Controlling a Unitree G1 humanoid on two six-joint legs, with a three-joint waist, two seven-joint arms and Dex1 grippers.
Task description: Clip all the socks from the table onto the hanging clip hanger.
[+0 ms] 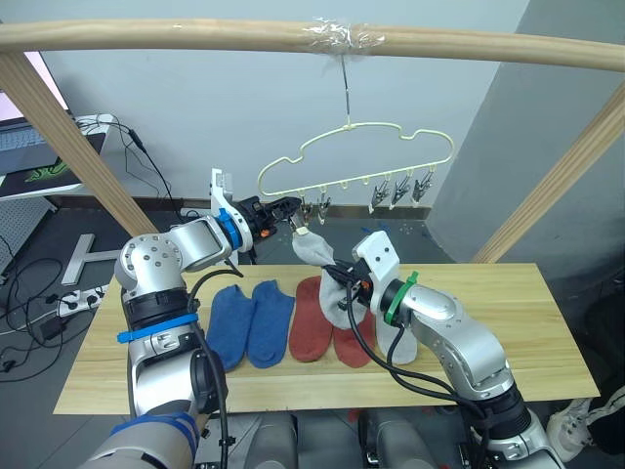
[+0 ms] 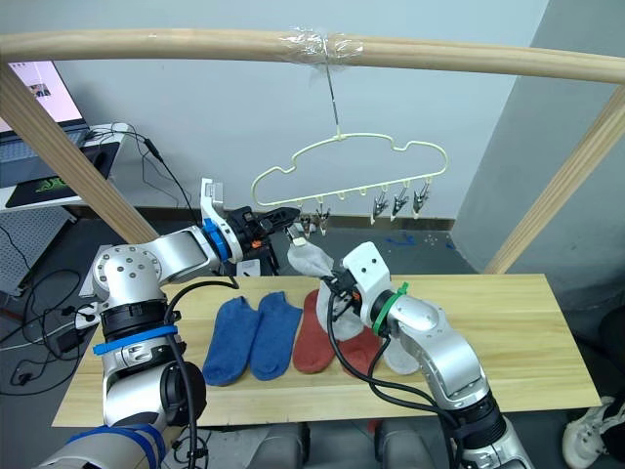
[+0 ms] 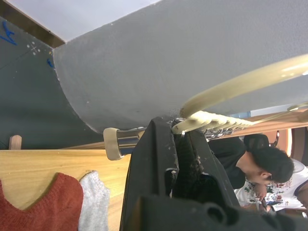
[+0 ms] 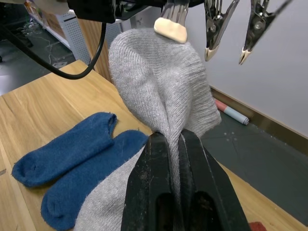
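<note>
We see our right claw (image 4: 171,144) pinching a grey sock (image 1: 314,247) up at the clip hanger (image 1: 356,161); left claw (image 1: 290,207) squeezes a clip. Five socks remain on the worktop (image 1: 527,322).

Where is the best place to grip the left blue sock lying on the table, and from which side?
Grip the left blue sock at its cuff end, the far end toward the hanger, coming straight down from above. It lies flat with the cuff free, while its right edge touches the other blue sock.
</note>
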